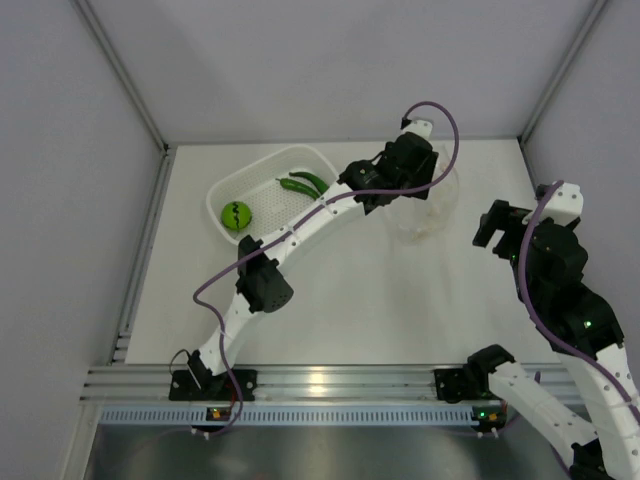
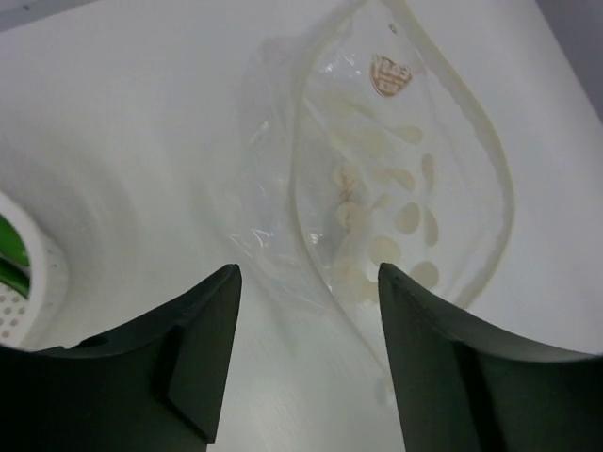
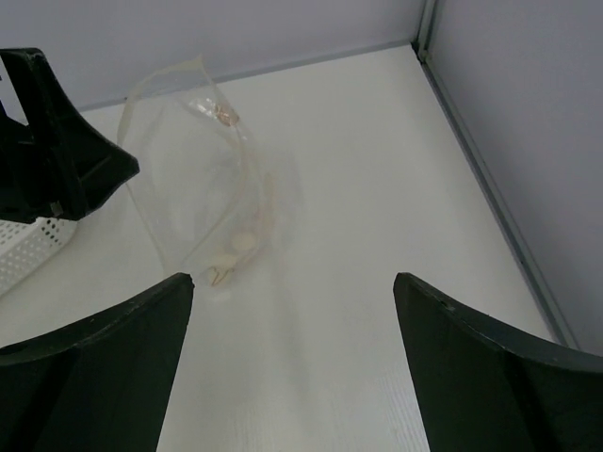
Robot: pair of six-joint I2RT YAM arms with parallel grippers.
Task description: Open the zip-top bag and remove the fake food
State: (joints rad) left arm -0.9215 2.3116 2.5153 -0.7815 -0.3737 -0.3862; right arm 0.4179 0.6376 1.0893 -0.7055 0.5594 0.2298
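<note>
We see a clear bag [image 2: 396, 188] just ahead of the black left gripper [image 2: 306, 278], dotted with pale cream ovals and one small brown print. To that gripper's left, the white basket [image 1: 300, 150], patterned with tiny holes, holds a lime-green ball [image 1: 236, 215] with dark marks and two dark green pods [image 1: 303, 183]. The right gripper [image 3: 292, 282] is black too.

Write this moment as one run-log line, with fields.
left claw: open, at bag | right claw: open, apart | bag: mouth open, no food inside | green ball, two pods: in white basket
</note>
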